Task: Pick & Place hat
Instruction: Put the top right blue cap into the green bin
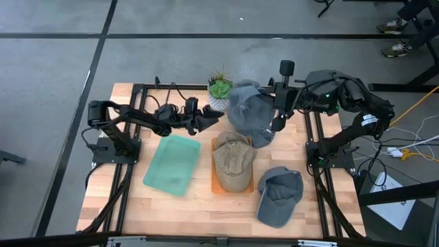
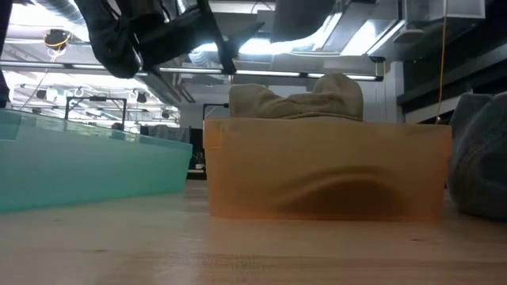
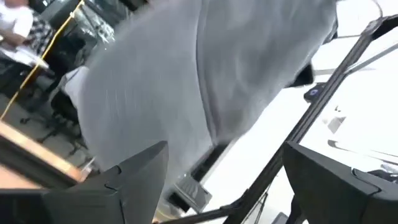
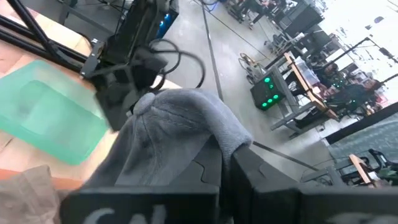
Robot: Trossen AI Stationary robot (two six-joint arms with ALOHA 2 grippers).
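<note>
A grey cap [image 1: 248,111] is held pinched in the right pincer [image 1: 277,123] above the bench [image 1: 199,206]; the left pincer [image 1: 206,121] is spread open, empty, beside it.

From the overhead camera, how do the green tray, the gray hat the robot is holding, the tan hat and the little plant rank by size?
1. Green tray
2. Gray hat, held up by the right gripper, so nearer the camera; it may look oversized
3. Tan hat, close to the gray one
4. Plant
</note>
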